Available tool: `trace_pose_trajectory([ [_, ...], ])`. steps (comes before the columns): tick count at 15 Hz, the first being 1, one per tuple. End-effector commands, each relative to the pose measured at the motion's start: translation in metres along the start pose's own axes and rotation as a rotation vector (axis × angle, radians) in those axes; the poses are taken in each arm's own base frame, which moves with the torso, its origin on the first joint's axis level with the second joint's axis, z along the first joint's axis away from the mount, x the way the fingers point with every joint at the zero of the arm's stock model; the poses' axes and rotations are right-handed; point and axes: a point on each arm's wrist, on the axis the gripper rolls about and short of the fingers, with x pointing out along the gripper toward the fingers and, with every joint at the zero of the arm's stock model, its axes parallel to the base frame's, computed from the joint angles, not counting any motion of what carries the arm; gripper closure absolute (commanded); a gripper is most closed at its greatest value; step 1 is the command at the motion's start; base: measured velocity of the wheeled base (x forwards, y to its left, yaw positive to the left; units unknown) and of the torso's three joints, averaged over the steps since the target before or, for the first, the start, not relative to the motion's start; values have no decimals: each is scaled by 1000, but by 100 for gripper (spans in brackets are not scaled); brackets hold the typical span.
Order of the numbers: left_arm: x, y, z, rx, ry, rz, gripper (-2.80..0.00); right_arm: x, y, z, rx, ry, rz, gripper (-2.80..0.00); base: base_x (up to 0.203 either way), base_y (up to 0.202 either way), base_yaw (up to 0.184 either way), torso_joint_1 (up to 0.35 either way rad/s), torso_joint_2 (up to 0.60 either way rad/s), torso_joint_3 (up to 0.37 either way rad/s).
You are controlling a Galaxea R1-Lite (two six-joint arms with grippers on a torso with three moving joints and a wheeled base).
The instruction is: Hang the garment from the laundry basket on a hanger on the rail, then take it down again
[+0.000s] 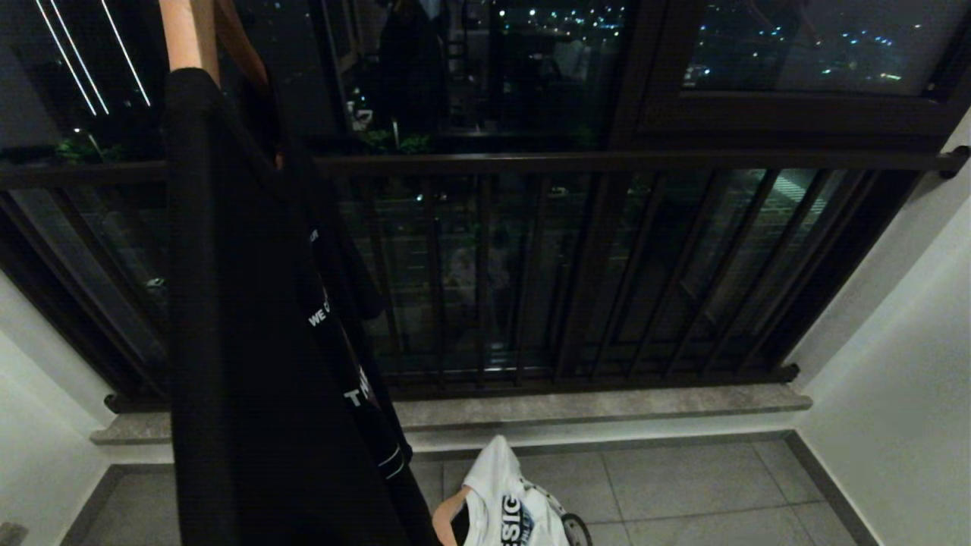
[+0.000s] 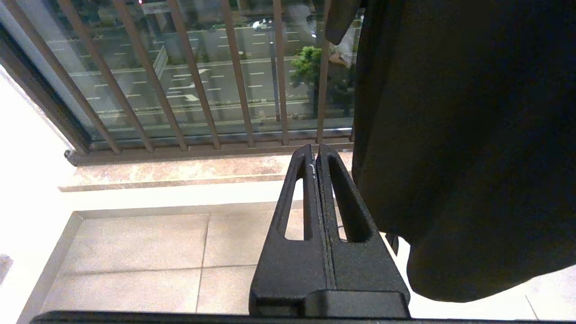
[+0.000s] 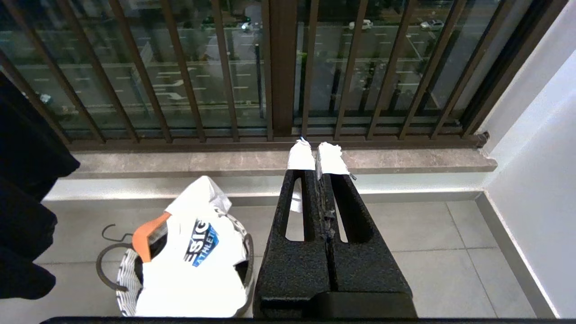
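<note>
- The left hand is clenched on nothing, its two black fingers pressed flat together and pointing toward the balcony railing.
- Just beside the left hand, on the side toward the other arm, a black garment hangs down; whether it touches the fingers I cannot tell.
- Seen from the head, that black garment hangs from a wooden hanger at the top left, with white lettering along its edge.
- The right hand is clenched and empty too, its fingertips wrapped in white tape.
- Below the right hand and toward the left arm, the laundry basket sits on the tiled floor, well apart from the fingers.
- A white T-shirt with a blue and black print fills the basket and spills over its rim; an orange wooden hanger is tucked into the shirt, its wire hook sticking out on the left side of the basket.
- Ahead of both hands runs a stone sill beneath the railing.
</note>
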Motion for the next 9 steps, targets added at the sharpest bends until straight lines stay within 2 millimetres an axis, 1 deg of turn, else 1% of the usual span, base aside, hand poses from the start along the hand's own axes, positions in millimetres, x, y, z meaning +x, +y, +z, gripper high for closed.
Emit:
trace_pose_trajectory([
  [1, -1, 0, 5, -1, -19, -1, 0, 0, 0, 0, 0, 1, 0, 0, 0, 0, 0, 0, 0, 0],
  [3, -7, 0, 28, -15, -58, -9, 0, 0, 0, 0, 1, 1, 0, 0, 0, 0, 0, 0, 0, 0],
  [4, -7, 0, 40, -24, -45, -13, 0, 0, 0, 0, 0, 1, 0, 0, 0, 0, 0, 0, 0, 0],
  [6, -3, 0, 65, -51, -23, -57, 0, 0, 0, 0, 0, 1, 0, 0, 0, 0, 0, 0, 0, 0],
  [9, 10, -2, 113, -108, 0, -171, 0, 0, 0, 0, 0, 1, 0, 0, 0, 0, 0, 0, 0, 0],
])
